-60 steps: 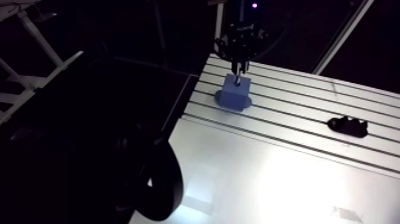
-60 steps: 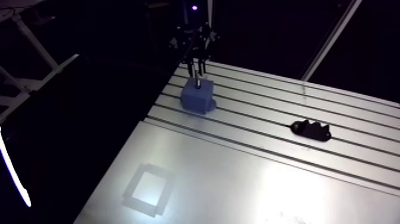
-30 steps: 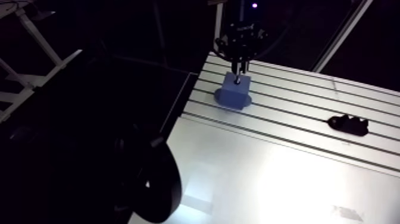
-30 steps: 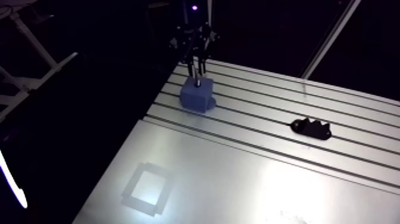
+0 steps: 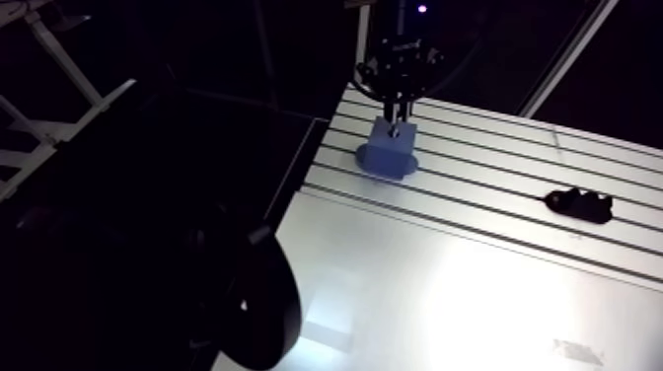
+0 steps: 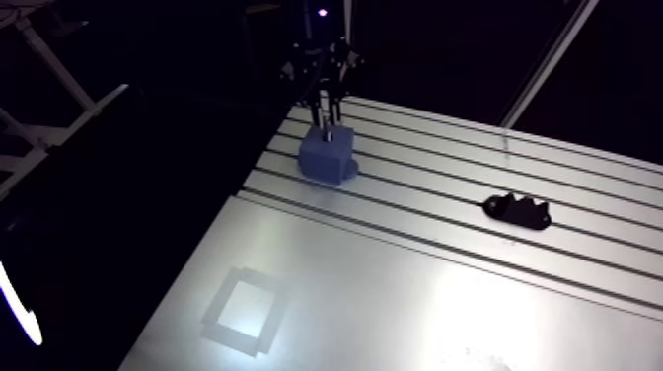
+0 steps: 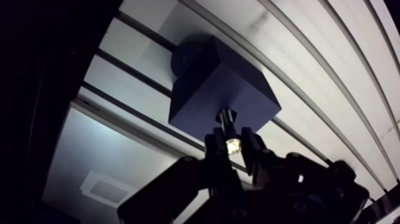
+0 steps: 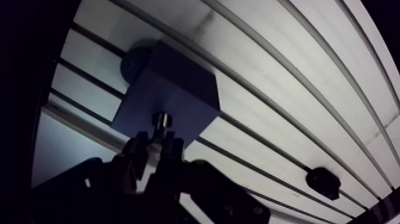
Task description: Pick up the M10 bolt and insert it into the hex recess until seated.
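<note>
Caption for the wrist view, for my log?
Hand shut on the bolt, its tip at the blue block's top, on the slotted table.

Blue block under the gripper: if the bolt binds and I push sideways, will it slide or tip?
Probably neither. The blue block looks squat and solid, so tipping seems unlikely. Its foot tab lies flat on the slotted table, possibly fastened, though I cannot see a screw. The bolt, in the gripper, looks stiff.

The block (image 7: 220, 89) is matt blue plastic, the bolt (image 7: 231, 142) shiny metal, the table (image 7: 309, 65) smooth satin aluminium.
</note>
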Controlling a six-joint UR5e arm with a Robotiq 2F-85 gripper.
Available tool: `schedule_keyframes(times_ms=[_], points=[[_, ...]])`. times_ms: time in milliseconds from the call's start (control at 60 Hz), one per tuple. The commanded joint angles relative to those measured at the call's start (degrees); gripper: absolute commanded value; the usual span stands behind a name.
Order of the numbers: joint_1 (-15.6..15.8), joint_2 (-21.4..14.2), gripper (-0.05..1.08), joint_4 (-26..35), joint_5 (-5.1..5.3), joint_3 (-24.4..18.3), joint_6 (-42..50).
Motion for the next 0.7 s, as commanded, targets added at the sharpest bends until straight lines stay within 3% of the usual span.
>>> schedule_keyframes(times_ms=[17,700], points=[[0.0,0.37,1.08,0.0,-0.03,-0.06,-0.07],[-0.01,0.55,1.08,0.0,-0.12,-0.14,0.01]])
